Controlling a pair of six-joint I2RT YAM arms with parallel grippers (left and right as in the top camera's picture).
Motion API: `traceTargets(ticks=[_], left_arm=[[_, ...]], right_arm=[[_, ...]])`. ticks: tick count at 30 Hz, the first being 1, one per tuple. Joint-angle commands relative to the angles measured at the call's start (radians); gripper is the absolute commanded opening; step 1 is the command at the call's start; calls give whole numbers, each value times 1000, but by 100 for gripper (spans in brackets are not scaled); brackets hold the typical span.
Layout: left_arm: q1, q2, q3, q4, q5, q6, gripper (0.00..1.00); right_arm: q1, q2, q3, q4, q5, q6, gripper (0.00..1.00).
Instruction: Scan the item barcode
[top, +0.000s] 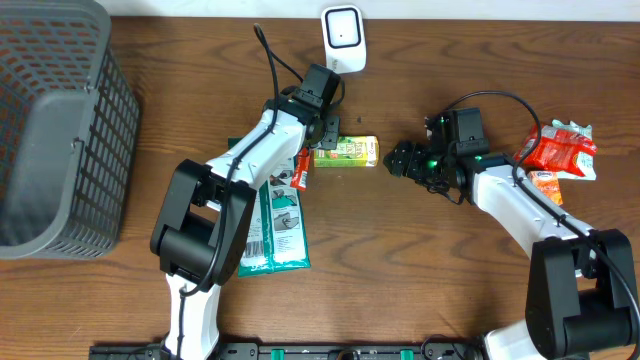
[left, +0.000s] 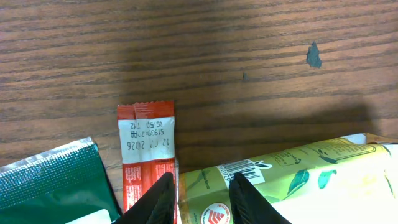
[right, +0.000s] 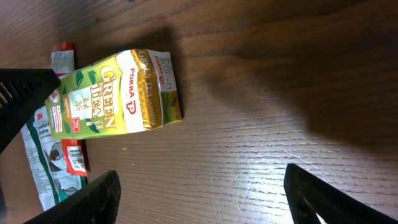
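The item is a yellow-green "Green Tea" carton (top: 346, 152) lying flat on the wooden table. Small print (left: 239, 169) shows on the upper face near the left end. My left gripper (left: 200, 186) sits low over that end with its fingers narrowly apart, the left one at the carton's edge. Whether they press on the carton does not show. To the carton's right my right gripper (top: 402, 160) faces it, jaws wide open with only bare table between them (right: 202, 186). The white scanner (top: 341, 38) stands at the table's back edge, above the carton.
A red sachet (left: 147, 155) lies right beside the carton's left end, with a green packet (top: 280, 225) in front of it. Red and orange snack packets (top: 560, 152) lie at the far right. A grey mesh basket (top: 60, 130) fills the left side.
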Motion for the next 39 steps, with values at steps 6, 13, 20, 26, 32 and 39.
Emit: traceTargets(ticks=[6,13,20,26,32,39], left_arm=[[2,24,11,-81,39,-16,31],[-9,24,11,-219,223,-117,31],[-13,24,11,-296,538,-199,31],[-42,24,11,-347,644,-226,31],[-78,-6,11,-361,609,-164,30],[-85,-148,11,-320,151,-103,32]], right_arm=[[14,-1,-11,2,11,-19,81],[14,-1,-11,2,19,-18,82],[14,-1,-11,-4,19,-18,82],[14,-1,-11,-5,19,-19,84],[-11,-1,-11,-9,-48,-74,84],[-106,-1,-11,-41,-131,-93,83]])
